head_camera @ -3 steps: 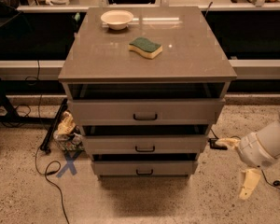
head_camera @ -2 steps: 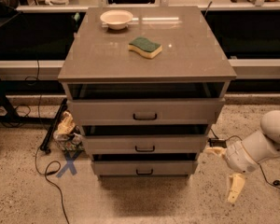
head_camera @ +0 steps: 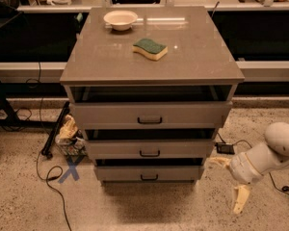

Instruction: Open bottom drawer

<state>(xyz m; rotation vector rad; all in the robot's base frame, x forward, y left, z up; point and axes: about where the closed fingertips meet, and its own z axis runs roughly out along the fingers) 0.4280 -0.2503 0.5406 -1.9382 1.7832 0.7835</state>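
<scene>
The bottom drawer point(head_camera: 148, 173) is the lowest of three grey-taupe drawers in the cabinet, with a small black bar handle point(head_camera: 149, 177) at its centre. It stands out only slightly from the cabinet. My gripper point(head_camera: 229, 182) is low at the right of the cabinet, just off the bottom drawer's right end and apart from it. Its two pale fingers are spread wide, one point(head_camera: 220, 161) pointing left toward the cabinet and one point(head_camera: 240, 199) pointing down at the floor. It holds nothing.
The middle drawer point(head_camera: 149, 148) and top drawer point(head_camera: 149, 114) stand slightly out. A white bowl point(head_camera: 120, 19) and a green-yellow sponge point(head_camera: 150, 48) lie on the cabinet top. Cables point(head_camera: 50, 172), a blue floor cross point(head_camera: 71, 169) and crumpled bags point(head_camera: 68, 131) lie at left.
My arm and gripper have moved left and down, closer to the cabinet's lower right corner. The drawers have not moved.
</scene>
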